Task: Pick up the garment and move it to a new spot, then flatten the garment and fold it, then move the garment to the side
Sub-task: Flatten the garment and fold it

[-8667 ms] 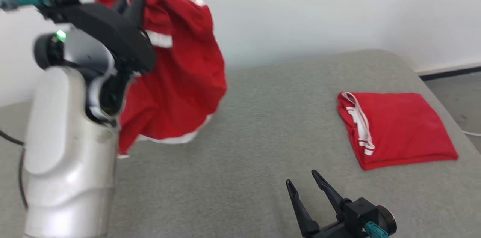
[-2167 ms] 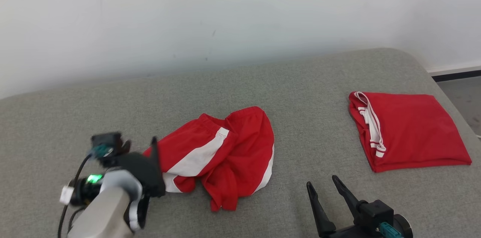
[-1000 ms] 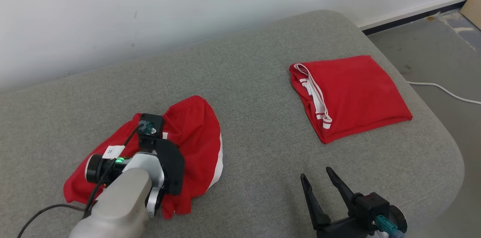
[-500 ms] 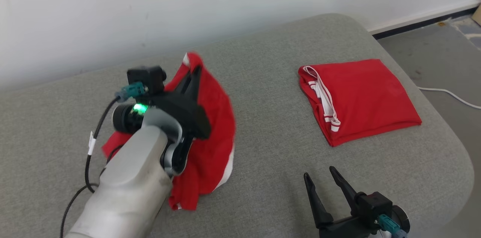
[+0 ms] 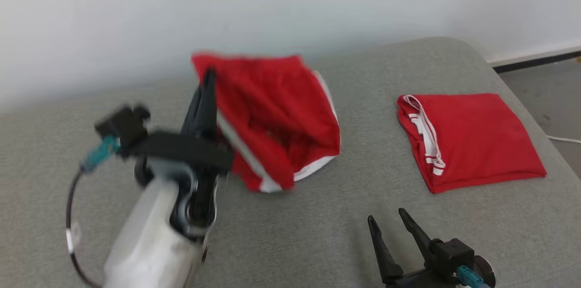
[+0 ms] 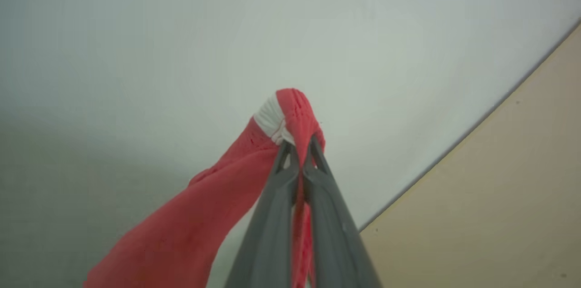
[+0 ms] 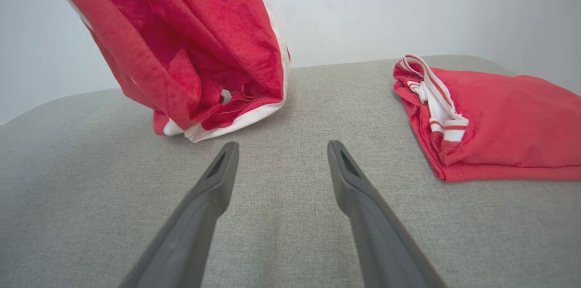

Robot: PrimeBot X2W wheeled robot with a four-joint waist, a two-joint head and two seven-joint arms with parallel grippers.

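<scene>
While the left claw [image 6: 297, 148] is clamped on a bunched edge of the red shorts [image 5: 277, 115], which hang low over the grey cushion [image 5: 317, 233], it should carry them steadily to a bare patch, clear of the folded shorts [image 5: 472, 138]. The right claw [image 5: 386, 216] rests wide open, empty. No writing is legible.

Red garment [image 5: 281, 111] between left fingers [image 5: 205, 104]

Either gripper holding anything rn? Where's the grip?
Left gripper is shut on the red shorts, pinching a bunched red-and-white fold at their upper corner; the rest hangs below. Right gripper is open, holding nothing.
</scene>
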